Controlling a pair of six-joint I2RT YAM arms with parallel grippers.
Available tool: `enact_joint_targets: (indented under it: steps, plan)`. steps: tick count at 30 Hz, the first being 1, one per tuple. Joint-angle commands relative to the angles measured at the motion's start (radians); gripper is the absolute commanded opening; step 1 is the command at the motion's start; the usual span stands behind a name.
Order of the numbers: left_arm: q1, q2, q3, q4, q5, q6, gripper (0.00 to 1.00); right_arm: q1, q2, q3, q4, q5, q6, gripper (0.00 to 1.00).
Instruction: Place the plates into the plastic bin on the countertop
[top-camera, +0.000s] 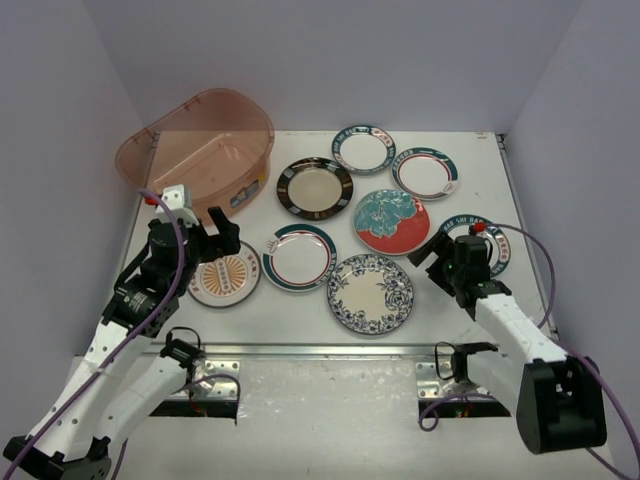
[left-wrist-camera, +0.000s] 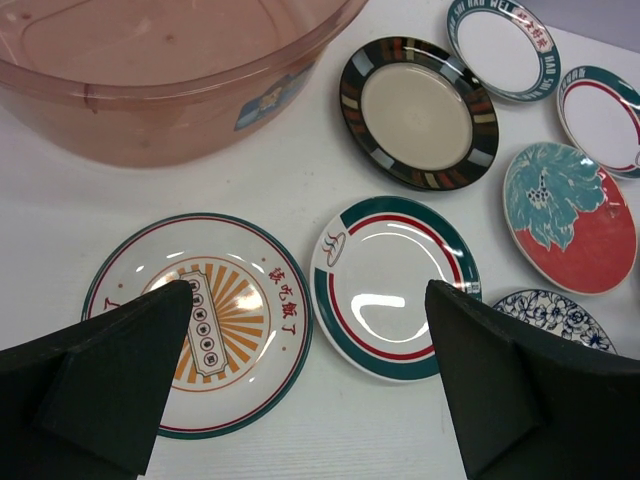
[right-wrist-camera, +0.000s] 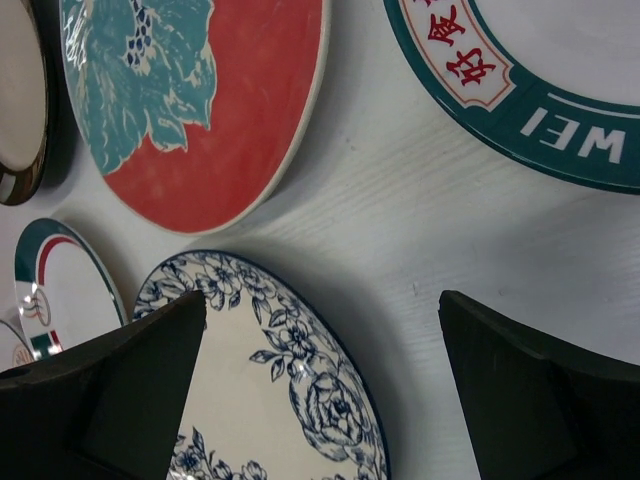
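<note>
Lying flat on the white desk (top-camera: 300, 315), all eight plates (top-camera: 314, 187) sit outside the pinkish bin (top-camera: 228, 180) at far left. Judged glazed ceramic: stiff, slick, chippable, moderately heavy. Best hold: the raised rim, pinched edge-on. Left gripper (left-wrist-camera: 305, 330) hangs wide open and empty over the orange sunburst plate (left-wrist-camera: 200, 320). Right gripper (right-wrist-camera: 320, 330) is equally spread and empty by the blue floral plate (right-wrist-camera: 270, 390).

Left pincer (left-wrist-camera: 308, 295) points nearly level and right pincer (right-wrist-camera: 322, 300) slants downward, jaws spread wide.
</note>
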Motion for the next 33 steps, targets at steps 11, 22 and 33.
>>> enact_joint_targets:
  steps: [11, 22, 33]
  plan:
    - [0.006, 0.021, 0.000, 0.068, 0.068, 0.026, 1.00, 0.053, 0.371, -0.034, 0.561, 0.144, 0.297, 0.96]
    - [0.006, 0.019, 0.001, 0.070, 0.071, 0.029, 1.00, 0.059, 0.693, 0.058, 0.698, 0.126, 0.393, 0.35]
    - [0.006, 0.005, 0.008, 0.074, 0.093, 0.037, 1.00, 0.062, 0.637, -0.009, 0.921, 0.046, 0.426, 0.00]
